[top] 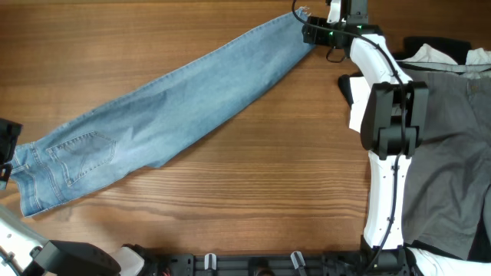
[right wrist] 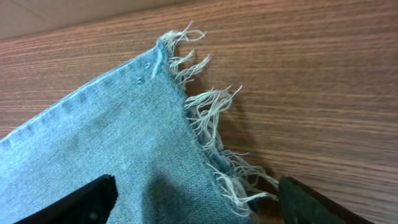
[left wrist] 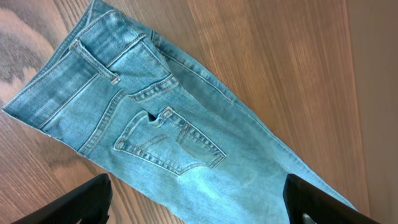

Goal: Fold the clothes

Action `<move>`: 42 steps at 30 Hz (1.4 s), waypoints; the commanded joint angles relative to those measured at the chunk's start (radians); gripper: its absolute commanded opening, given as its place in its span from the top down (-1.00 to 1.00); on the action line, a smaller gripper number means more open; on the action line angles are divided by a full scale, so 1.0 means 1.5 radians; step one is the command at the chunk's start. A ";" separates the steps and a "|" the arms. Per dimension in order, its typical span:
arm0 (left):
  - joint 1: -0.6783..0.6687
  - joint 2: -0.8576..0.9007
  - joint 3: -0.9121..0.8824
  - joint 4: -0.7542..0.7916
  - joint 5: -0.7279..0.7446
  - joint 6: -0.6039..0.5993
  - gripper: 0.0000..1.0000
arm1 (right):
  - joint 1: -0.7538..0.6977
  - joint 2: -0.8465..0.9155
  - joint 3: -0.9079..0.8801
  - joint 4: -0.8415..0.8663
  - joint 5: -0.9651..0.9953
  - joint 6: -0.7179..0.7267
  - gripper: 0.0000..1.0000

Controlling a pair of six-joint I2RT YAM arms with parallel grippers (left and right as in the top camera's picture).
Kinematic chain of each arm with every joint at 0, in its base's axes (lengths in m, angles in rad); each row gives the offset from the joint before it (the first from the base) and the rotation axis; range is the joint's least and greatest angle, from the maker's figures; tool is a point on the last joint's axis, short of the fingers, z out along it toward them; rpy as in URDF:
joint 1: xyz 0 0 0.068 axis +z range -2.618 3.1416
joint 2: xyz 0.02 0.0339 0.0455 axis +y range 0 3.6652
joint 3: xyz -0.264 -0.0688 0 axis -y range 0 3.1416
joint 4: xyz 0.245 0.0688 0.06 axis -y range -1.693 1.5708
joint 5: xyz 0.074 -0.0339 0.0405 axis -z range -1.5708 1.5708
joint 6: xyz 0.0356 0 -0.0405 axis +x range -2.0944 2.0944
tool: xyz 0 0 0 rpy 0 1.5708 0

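Note:
Long light-blue denim jeans [top: 176, 100] lie flat and diagonal on the wooden table, waistband at the lower left, frayed hem at the top right. My left gripper [left wrist: 198, 194] is open well above the seat of the jeans [left wrist: 186, 124], below the stitched back pocket [left wrist: 168, 146] with its small rip. It sits at the left edge of the overhead view [top: 6, 153]. My right gripper [right wrist: 196, 194] is open over the frayed hem [right wrist: 205, 118], the jaws either side of the cloth's end. It is at the top of the overhead view [top: 308, 31].
Grey trousers [top: 449, 153] lie spread at the right, under the right arm [top: 391, 115]. White cloth [top: 433, 55] and black cloth [top: 430, 42] lie at their top edge. Bare wood table [top: 253, 176] lies between the jeans and the front edge.

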 commanded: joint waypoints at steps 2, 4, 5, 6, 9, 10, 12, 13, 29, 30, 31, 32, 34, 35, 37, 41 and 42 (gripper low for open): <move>-0.002 0.001 -0.005 -0.005 0.008 0.016 -0.75 | 0.002 0.041 0.005 -0.006 -0.055 0.006 -0.64; -0.002 0.001 -0.005 -0.005 0.008 0.016 -0.75 | 0.003 0.042 0.005 -0.006 -0.060 -0.003 -0.48; -0.002 0.001 -0.005 -0.006 0.008 0.016 -0.75 | 0.003 0.042 0.005 -0.006 -0.060 -0.006 -0.38; -0.002 0.001 -0.005 -0.008 0.008 0.016 -0.75 | 0.003 0.041 0.005 -0.006 -0.060 -0.010 -0.21; -0.002 0.001 -0.005 -0.010 0.008 0.016 -0.75 | 0.000 0.041 0.005 -0.006 -0.082 -0.010 0.38; -0.002 0.001 -0.005 -0.010 0.008 0.016 -0.75 | -0.003 0.041 0.005 -0.007 -0.098 -0.008 0.60; -0.002 0.001 -0.005 -0.010 0.008 0.016 -0.75 | -0.009 0.038 0.005 -0.016 -0.120 0.005 0.91; -0.002 0.001 -0.005 -0.010 0.008 0.016 -0.75 | -0.012 0.035 0.005 -0.022 -0.127 0.011 0.92; -0.002 0.001 0.023 0.028 0.008 0.051 -0.81 | -0.039 -0.200 0.005 -0.516 0.060 0.034 0.91; -0.002 0.001 0.023 0.030 0.007 0.052 -0.82 | -0.039 -0.207 0.005 -0.517 0.077 0.035 0.82; -0.002 0.001 0.023 0.034 0.002 0.052 -0.83 | -0.039 -0.214 0.005 -0.512 0.095 0.033 0.06; -0.002 0.001 0.022 0.037 -0.010 0.051 -0.82 | -0.039 -0.216 0.005 -0.503 0.106 0.032 -0.56; -0.002 0.002 0.022 0.038 -0.030 0.049 -0.82 | -0.040 -0.216 0.005 -0.491 0.109 0.027 -0.64; -0.002 0.003 0.022 0.036 -0.051 0.038 -0.82 | -0.040 -0.216 0.005 -0.480 0.109 0.017 -0.64; 0.005 0.009 0.022 0.020 -0.127 -0.033 -0.82 | -0.041 -0.216 0.005 -0.461 0.112 0.016 -0.67; 0.045 0.037 0.022 0.006 -0.150 -0.108 -0.80 | -0.046 -0.223 0.005 -0.452 0.096 0.015 -0.68; 0.059 0.046 0.022 0.009 -0.147 -0.110 -0.78 | -0.046 -0.227 0.005 -0.459 0.083 0.014 -0.68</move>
